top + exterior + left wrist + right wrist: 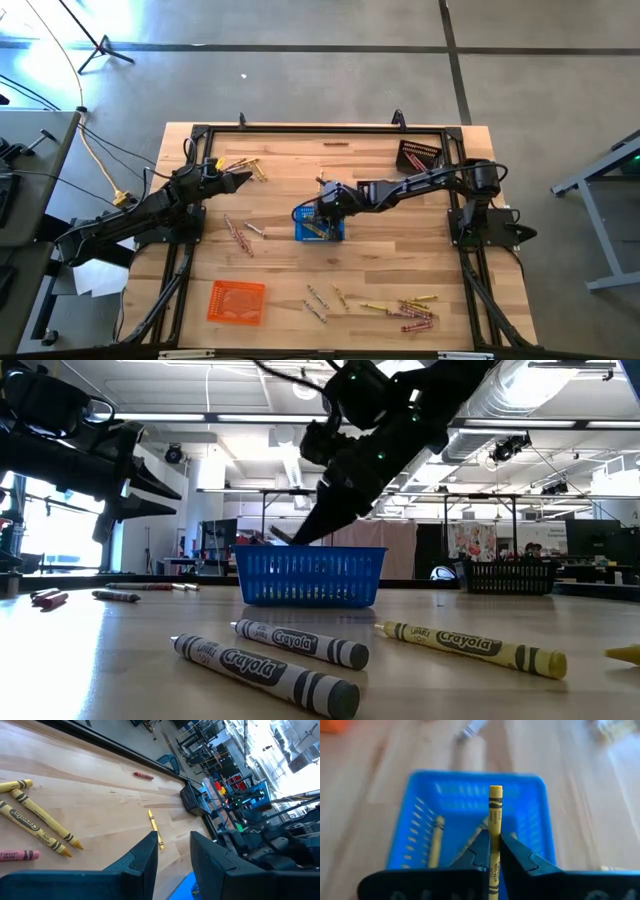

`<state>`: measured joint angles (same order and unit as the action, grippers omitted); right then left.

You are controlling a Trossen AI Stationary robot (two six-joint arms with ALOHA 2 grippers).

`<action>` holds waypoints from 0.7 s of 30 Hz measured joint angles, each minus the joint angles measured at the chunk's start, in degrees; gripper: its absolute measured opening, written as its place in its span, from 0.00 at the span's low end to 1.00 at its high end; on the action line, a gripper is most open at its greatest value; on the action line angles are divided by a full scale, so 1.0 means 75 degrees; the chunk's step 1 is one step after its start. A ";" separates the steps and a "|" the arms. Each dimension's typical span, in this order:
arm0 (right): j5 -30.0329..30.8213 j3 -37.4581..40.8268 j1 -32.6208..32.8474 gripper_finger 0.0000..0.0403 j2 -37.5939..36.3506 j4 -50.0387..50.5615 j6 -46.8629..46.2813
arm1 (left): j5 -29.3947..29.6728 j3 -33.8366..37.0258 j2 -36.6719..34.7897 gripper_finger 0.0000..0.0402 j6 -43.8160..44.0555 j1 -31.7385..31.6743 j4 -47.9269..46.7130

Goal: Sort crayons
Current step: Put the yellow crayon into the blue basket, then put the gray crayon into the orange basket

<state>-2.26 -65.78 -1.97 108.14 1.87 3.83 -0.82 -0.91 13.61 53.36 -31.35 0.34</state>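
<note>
Grey concrete floor [300,80], bright window [40,530], perhaps shelving

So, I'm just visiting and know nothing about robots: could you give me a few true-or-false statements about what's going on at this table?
1. The right gripper holds a yellow crayon over the blue basket. True.
2. The blue basket is empty. False: at least one yellow crayon lies inside.
3. The left gripper holds a red crayon. False: its fingers are open, holding nothing.
4. The orange basket sits near the table's front edge. True.
5. A dark basket sits in the table's far right corner. True.
</note>
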 joint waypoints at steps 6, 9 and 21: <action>0.0033 -0.0003 0.0017 0.23 -0.0080 0.0048 -0.1091 | -0.0003 0.0000 0.0000 0.25 -0.0001 -0.0001 -0.0002; -0.0145 -0.0003 0.0137 0.30 -0.0082 0.0097 -0.1541 | 0.0000 0.0000 0.0000 0.25 0.0000 0.0000 -0.0001; -0.2545 -0.0909 0.1110 0.25 -0.0292 0.2552 -0.3776 | 0.0000 0.0000 0.0000 0.25 0.0000 -0.0003 0.0001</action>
<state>-21.35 -72.60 6.36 105.95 21.02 -24.49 -0.82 -0.91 13.61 53.36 -31.38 0.35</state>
